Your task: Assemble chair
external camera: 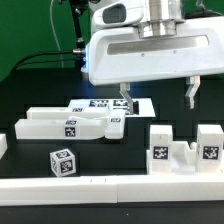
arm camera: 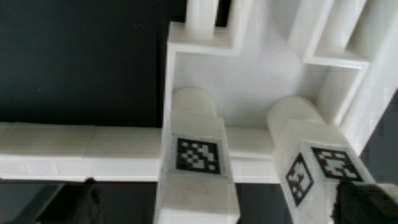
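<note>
One tagged cube in front; fingers spread apart, empty, above two tagged legs.

My bench at work: the black table fills the exterior view, with the marker board lying flat toward the back — its printed tags face up, the near side partly hidden. A low white rail runs along the table's near edge, with a short white block at the exterior view's left. Behind hangs a green backdrop — dark cables trail across it.
</note>
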You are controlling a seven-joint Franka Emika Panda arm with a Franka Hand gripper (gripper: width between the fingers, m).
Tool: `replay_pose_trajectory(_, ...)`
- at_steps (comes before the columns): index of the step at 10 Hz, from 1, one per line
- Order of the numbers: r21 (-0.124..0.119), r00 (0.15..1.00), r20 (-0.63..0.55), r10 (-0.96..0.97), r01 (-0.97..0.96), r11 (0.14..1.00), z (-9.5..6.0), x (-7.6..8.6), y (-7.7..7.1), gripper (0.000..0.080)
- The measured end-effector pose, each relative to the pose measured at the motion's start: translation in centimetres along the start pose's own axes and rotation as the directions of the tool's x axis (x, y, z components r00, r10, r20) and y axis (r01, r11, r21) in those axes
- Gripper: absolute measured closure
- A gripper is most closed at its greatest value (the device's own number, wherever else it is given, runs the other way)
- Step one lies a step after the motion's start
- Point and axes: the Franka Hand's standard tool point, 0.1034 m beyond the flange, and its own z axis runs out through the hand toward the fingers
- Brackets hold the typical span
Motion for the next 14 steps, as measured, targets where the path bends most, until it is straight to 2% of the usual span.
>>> replay_pose_trajectory(1,0.001,1.000,0.003,0.009,-0.009,1.000,-0.2,-0.1,0.7,0.0150)
replay_pose_trajectory(2,-0.010,1.000,-0.013,0.001,-0.001,1.000,-0.5,-0.7,1.4,0.0150)
replay_pose_trajectory(4,-0.101,0.987,-0.152,-0.050,0.035,0.994,-0.4,-2.0,3.2,0.0150)
replay_pose_trajectory(5,-0.115,0.980,-0.192,-0.055,0.033,0.993,0.2,-2.4,3.3,0.0150)
replay_pose_trajectory(7,-0.109,0.971,-0.228,-0.066,0.042,0.993,1.6,-2.5,3.0,0.0150)
replay_pose_trajectory(8,-0.073,0.981,-0.191,-0.038,0.025,0.997,2.8,-2.7,1.9,0.0150)
replay_pose_trajectory(9,-0.060,0.980,-0.197,-0.030,0.019,0.998,3.6,-1.8,0.9,0.0150)
replay_pose_trajectory(10,-0.054,0.980,-0.196,-0.024,0.013,0.998,4.3,-1.7,0.3,0.0150)
replay_pose_trajectory(14,-0.056,0.981,-0.192,-0.022,0.011,0.998,4.5,-1.9,0.6,0.0150)
